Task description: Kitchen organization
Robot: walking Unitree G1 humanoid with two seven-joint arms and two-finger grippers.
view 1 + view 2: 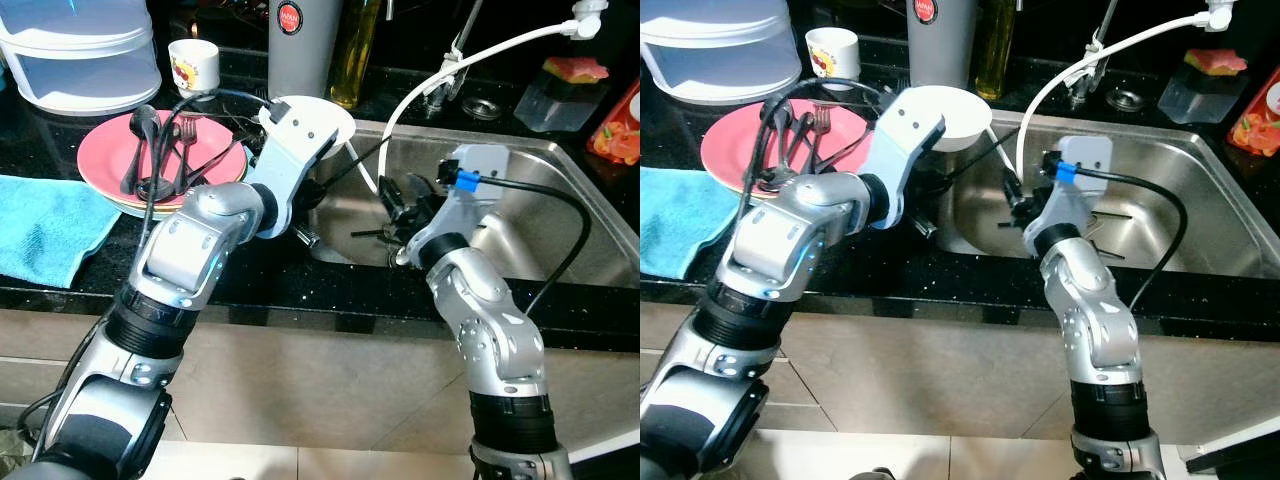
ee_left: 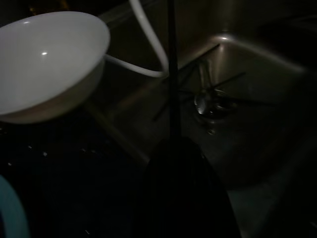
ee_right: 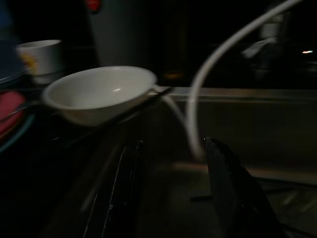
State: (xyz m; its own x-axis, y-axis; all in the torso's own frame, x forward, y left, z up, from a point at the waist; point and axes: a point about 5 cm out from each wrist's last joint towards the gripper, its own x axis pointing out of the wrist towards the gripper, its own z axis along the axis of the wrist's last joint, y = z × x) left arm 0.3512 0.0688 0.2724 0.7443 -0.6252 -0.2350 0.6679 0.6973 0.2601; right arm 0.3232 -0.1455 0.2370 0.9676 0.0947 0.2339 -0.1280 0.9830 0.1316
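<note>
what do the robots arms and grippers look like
Both arms are silver metal with black bands at the joints and white wrist housings. Black cables loop along each; the right arm has a blue connector at its wrist. The right gripper has two long black fingers.

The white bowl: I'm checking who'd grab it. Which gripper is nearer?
Left. The left gripper is beside the white bowl at the sink's edge; the right gripper is over the sink.

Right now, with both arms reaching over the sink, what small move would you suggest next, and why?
Probably lower the right gripper toward the utensils lying in the sink. Its fingers are open above the basin, while the white bowl sits on the counter edge and cutlery already rests on the pink plate.
</note>
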